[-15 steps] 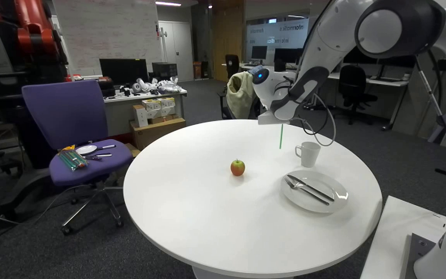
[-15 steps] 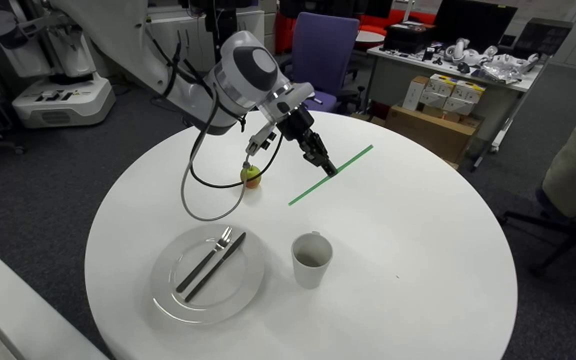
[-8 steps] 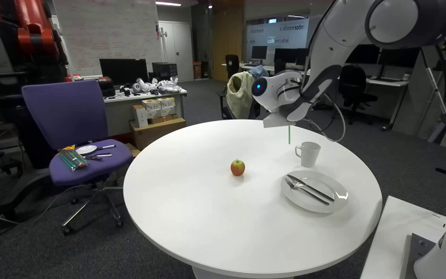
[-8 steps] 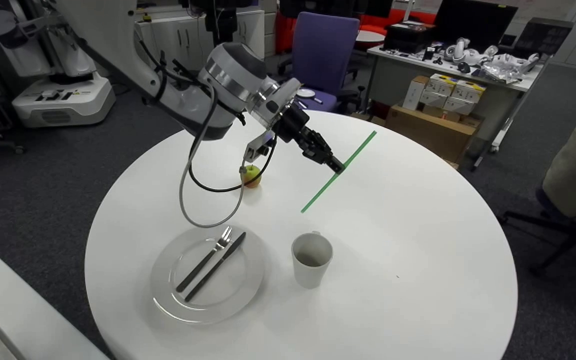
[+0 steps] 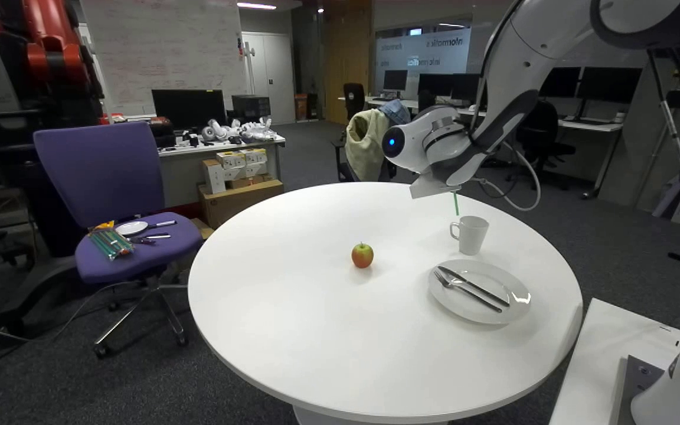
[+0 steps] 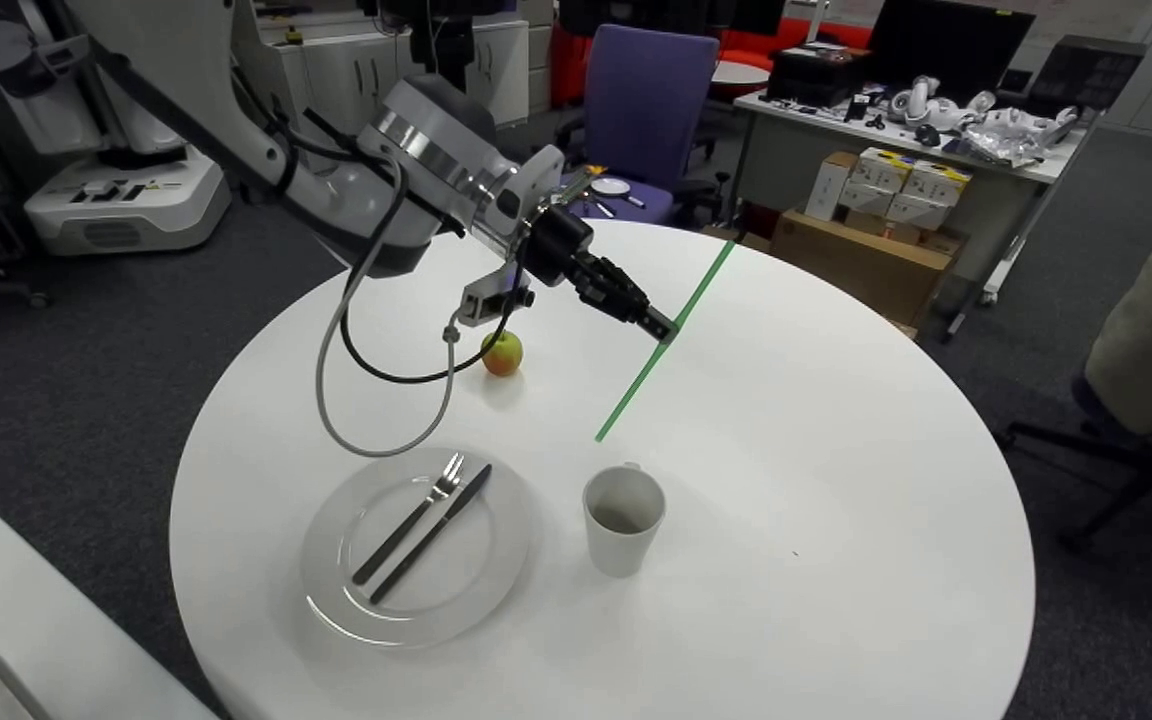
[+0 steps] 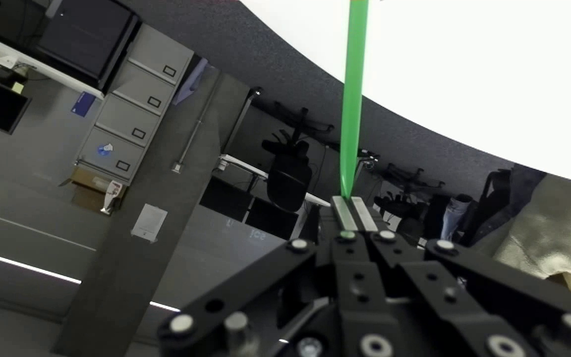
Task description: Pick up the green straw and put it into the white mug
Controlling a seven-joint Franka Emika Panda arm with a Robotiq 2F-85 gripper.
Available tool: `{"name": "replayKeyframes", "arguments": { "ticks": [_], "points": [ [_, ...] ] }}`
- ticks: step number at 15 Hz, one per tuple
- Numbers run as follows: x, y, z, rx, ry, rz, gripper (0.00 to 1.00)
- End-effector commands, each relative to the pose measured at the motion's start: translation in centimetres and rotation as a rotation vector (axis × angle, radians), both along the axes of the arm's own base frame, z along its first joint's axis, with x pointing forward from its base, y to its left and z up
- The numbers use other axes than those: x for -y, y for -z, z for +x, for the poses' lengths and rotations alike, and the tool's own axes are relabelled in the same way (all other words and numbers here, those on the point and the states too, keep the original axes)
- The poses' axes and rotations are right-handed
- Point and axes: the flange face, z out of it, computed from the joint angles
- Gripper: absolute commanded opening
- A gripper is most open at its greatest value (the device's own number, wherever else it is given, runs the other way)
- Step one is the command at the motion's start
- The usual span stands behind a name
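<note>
Straw (image 7: 352, 94): green, pinched part-way along its length and, judging from all views, suspended above the table (image 6: 786, 450); slanted, with the lower end nearer the mug (image 6: 619, 548) but not yet over its mouth.

Jaws of the gripper (image 7: 348, 200): together, clamped on the straw (seemingly flattened at the pinch in the wrist view).

Mug: white, upright on the table, mouth facing up, handle roughly on the side facing the straw.

Step in hand: most likely transport of the straw to the mug; grasp done, insertion to come.

Approach: lift first if needed, for safe passage over handle and rim (true height of the lower end hard to judge here); tilt the straw closer to upright; centre the lower end over the mouth; then lower slowly, straight down.

Release: only with a good length inside the walls; then part the jaws and back away evenly, with no sideways drag.

Likely faults: catch of the lower end on the rim; pivot of the thin straw in the grip; a nudge to the mug.

Edges: mug well in from the table's border; plate (image 6: 504, 560) near the mug yet apart from it, bearing fork (image 6: 408, 527) and knife (image 6: 431, 533).

Room for moving: tighter toward the plate; wider on the mug's opposite side, useful for final corrections.

Hanging cable (image 6: 411, 381): black, overlapping the apple (image 6: 507, 358) in an exterior view (actual gap unclear); worth watching during any low sweep.
</note>
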Motion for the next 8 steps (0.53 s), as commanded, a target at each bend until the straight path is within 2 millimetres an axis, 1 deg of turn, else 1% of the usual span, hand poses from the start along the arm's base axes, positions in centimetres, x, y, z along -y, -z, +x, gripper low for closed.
{"name": "replayKeyframes", "arguments": {
  "ticks": [1,8],
  "points": [
    [0.2,-1.4,-2.3,-0.010,0.011,-0.041,0.00],
    [1.7,-0.7,-4.3,-0.049,0.052,-0.074,0.00]
  ]
}}
